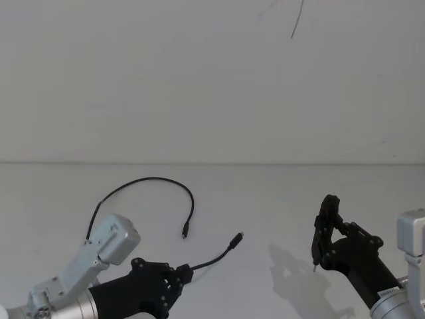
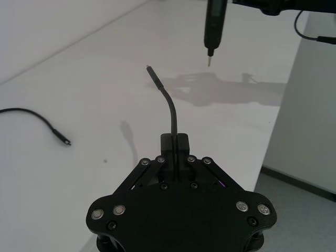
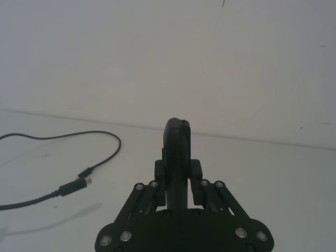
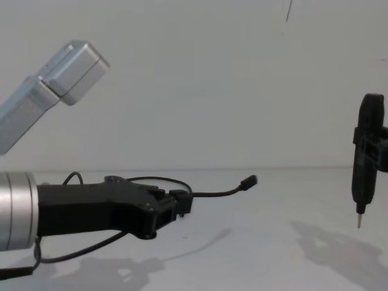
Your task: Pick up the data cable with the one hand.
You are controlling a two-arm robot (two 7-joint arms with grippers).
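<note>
The long, thin black data cable [image 1: 156, 178] is pinched between the pressed-together fingers of the black flat-jawed left gripper [image 1: 184, 271], a short way back from one plug. That short end juts forward past the fingertips, curving up clear of the white table [image 1: 265, 199]. The rest trails back beside the gripper's silver wrist and loops round over the table, its other plug lying off to the left of the fingertips. Well off to the gripper's right, the right gripper [image 1: 330, 231] hangs above the table, clamped on a slim dark tool [image 4: 359, 194] with a pale tip pointing down.
</note>
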